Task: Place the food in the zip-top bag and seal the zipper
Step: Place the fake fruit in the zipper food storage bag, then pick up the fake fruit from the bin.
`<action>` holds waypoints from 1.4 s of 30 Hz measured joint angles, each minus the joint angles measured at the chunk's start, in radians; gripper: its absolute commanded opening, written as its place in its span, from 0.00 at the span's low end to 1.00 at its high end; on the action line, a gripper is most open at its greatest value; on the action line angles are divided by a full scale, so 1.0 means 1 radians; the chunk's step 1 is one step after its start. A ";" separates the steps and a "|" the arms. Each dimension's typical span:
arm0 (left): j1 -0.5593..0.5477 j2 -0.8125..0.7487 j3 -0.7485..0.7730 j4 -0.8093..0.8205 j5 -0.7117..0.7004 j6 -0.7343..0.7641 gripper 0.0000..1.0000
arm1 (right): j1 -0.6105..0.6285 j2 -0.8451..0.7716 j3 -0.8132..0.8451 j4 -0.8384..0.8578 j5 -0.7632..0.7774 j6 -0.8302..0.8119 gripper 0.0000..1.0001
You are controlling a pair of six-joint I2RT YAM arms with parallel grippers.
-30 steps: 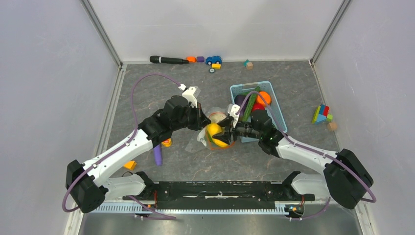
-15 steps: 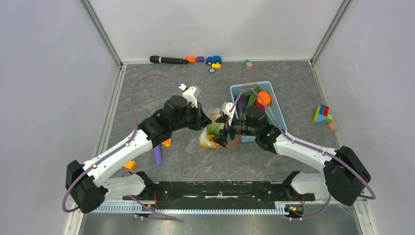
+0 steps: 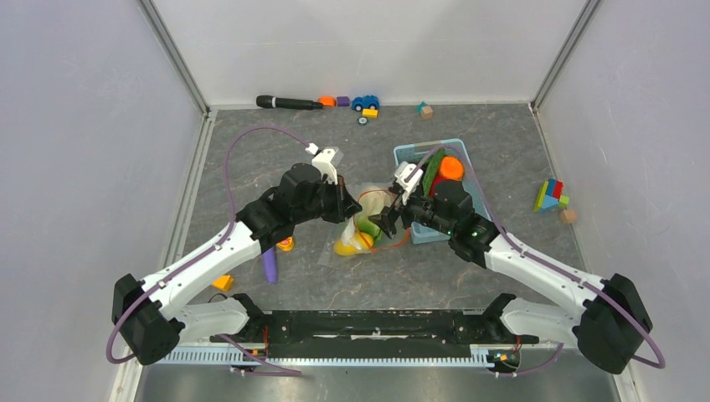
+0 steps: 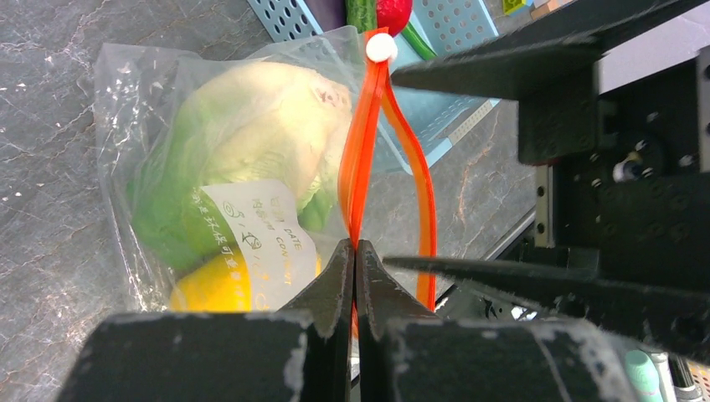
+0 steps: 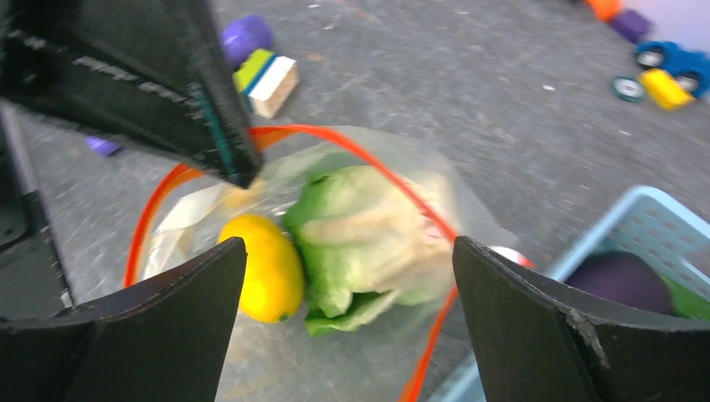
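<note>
Zipper (image 4: 366,159) pinched in left fingers (image 4: 339,280), right fingers (image 5: 167,289) wide above bag (image 4: 134,109) mouth, cabbage (image 5: 352,226) and yellow piece (image 5: 264,268) inside

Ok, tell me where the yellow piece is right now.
In the right wrist view the yellow piece lies inside the open zip-top bag, just left of the cabbage; from above it is at the bag's near end.

One zip-top bag (image 4: 117,84); one cabbage (image 4: 259,117); one yellow piece (image 5: 261,268); one blue basket (image 5: 640,219)
</note>
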 measured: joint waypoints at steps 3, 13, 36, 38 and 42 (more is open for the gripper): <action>0.000 0.000 0.000 0.000 0.000 0.000 0.02 | -0.003 -0.044 0.003 -0.025 0.137 0.033 0.98; 0.000 -0.007 -0.013 0.003 0.000 0.000 0.02 | -0.225 -0.082 0.029 -0.170 0.406 0.200 0.98; 0.000 -0.007 -0.016 0.004 -0.028 0.000 0.02 | -0.491 0.298 0.124 -0.282 0.326 0.241 0.83; 0.000 -0.007 -0.016 0.004 -0.029 0.000 0.02 | -0.491 0.319 0.124 -0.257 0.315 0.240 0.79; 0.000 -0.007 -0.016 0.004 -0.030 0.000 0.02 | -0.491 0.355 0.131 -0.228 0.297 0.236 0.78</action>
